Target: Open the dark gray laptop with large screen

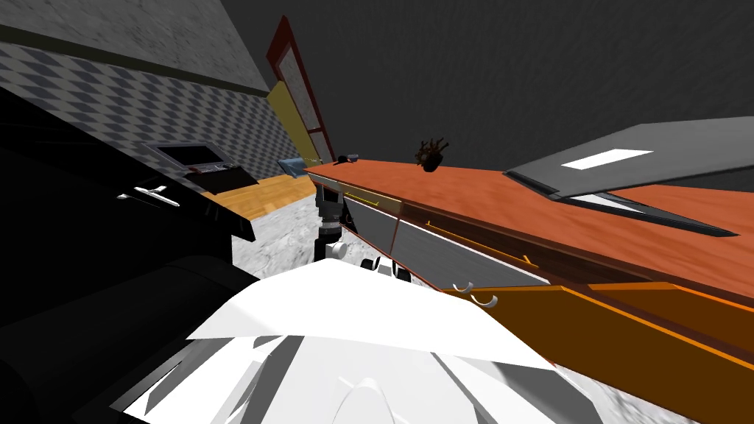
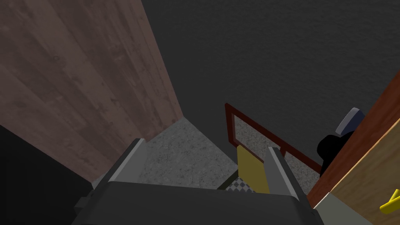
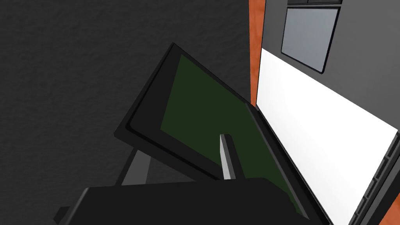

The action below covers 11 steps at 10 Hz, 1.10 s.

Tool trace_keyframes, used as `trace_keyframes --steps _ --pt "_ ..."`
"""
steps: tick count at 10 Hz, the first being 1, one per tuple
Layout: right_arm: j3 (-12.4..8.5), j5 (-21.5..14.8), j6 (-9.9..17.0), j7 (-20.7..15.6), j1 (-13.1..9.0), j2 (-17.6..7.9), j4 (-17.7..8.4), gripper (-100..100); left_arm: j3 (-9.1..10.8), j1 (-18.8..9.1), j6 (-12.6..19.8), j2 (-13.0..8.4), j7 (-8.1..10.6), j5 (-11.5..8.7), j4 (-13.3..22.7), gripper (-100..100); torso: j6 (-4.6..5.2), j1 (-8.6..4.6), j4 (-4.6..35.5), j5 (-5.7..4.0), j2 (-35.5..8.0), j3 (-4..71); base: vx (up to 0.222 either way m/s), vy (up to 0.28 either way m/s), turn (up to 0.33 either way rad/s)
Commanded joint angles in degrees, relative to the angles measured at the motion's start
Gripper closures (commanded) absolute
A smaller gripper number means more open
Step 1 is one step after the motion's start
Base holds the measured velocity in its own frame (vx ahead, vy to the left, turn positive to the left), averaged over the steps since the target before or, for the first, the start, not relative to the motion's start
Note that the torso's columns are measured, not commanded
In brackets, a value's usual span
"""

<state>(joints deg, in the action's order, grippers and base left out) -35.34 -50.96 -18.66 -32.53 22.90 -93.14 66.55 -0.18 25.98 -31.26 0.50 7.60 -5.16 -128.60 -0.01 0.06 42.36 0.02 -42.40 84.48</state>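
A dark grey laptop lies on the orange-red desk (image 1: 478, 191) to my right. Its lid (image 1: 640, 158) is lifted a little off its base (image 1: 648, 210). In the right wrist view the lid's dark green screen (image 3: 195, 101) stands at an angle to the base (image 3: 320, 117), which has a white panel and a grey trackpad (image 3: 308, 35). My right gripper (image 3: 179, 150) is shut on the lid's free edge, one finger (image 3: 228, 156) on the screen side and the other (image 3: 133, 172) behind the lid. My left gripper (image 2: 207, 164) is open and holds nothing, low beside the desk's far end.
A small dark plant (image 1: 431, 156) stands on the desk beyond the laptop. Grey drawer fronts (image 1: 442, 254) and an orange cabinet front (image 1: 626, 338) run under the desk edge, close to my chest. Black furniture (image 1: 74, 258) is on my left. A red-framed door (image 1: 294, 81) lies ahead.
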Motion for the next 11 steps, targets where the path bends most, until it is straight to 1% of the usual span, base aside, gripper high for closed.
trace_keyframes --steps 1,2,3,5,6,7,9,10,11 --pt "-0.1 2.2 -0.6 2.3 -0.8 2.6 -1.0 100 0.00 0.0 0.0 0.0 0.00 0.0 0.0 0 0.03 0.04 0.0 0.07 0.0 0.0 -0.021 -0.053 0.039" --pt "0.2 1.7 -0.5 1.6 -0.7 1.9 -0.8 100 0.00 0.0 0.0 0.0 0.00 0.0 0.0 0 0.00 0.09 0.0 0.09 0.1 0.1 -0.011 -0.024 0.005" --pt "0.8 3.4 -0.6 2.7 -1.7 4.2 -1.5 100 0.00 0.0 0.0 0.0 0.00 0.0 0.0 0 -0.01 0.20 0.0 0.15 0.1 0.1 -0.020 -0.027 0.063" --pt "1.3 4.9 -0.7 3.7 -2.8 6.4 -2.3 100 0.00 0.0 0.0 0.0 0.00 0.0 0.0 0 0.02 0.02 0.0 0.06 0.0 0.0 -0.038 -0.033 0.067" --pt "1.8 6.5 -0.9 4.6 -3.8 8.6 -3.0 100 0.00 0.0 0.0 0.0 0.00 0.0 0.0 0 0.05 -0.02 0.0 0.05 0.0 0.0 -0.031 -0.043 0.064" --pt "1.2 5.4 -0.1 5.4 -1.5 6.3 -3.5 -100 0.00 0.0 0.0 0.0 0.00 0.0 0.0 0 0.04 -0.07 0.0 0.02 0.0 0.0 -0.081 -0.032 0.186" --pt "1.9 5.5 1.1 7.7 -0.3 3.7 -6.6 -100 -0.01 0.0 0.0 0.0 0.00 0.0 0.0 0 -0.05 0.09 0.0 0.05 -0.1 0.0 -0.157 -0.019 0.336" --pt "1.9 5.5 1.1 7.7 -0.3 3.7 -6.6 -100 -0.01 0.0 0.0 0.0 0.00 0.0 0.0 0 0.04 -0.02 0.0 0.03 -0.1 0.0 -0.140 -0.035 0.102" --pt "2.2 5.5 1.7 8.9 0.3 2.4 -8.2 -100 0.00 0.0 0.0 0.0 0.00 0.0 0.0 0 0.17 -0.07 0.0 0.04 0.0 0.0 -0.127 -0.024 0.171"
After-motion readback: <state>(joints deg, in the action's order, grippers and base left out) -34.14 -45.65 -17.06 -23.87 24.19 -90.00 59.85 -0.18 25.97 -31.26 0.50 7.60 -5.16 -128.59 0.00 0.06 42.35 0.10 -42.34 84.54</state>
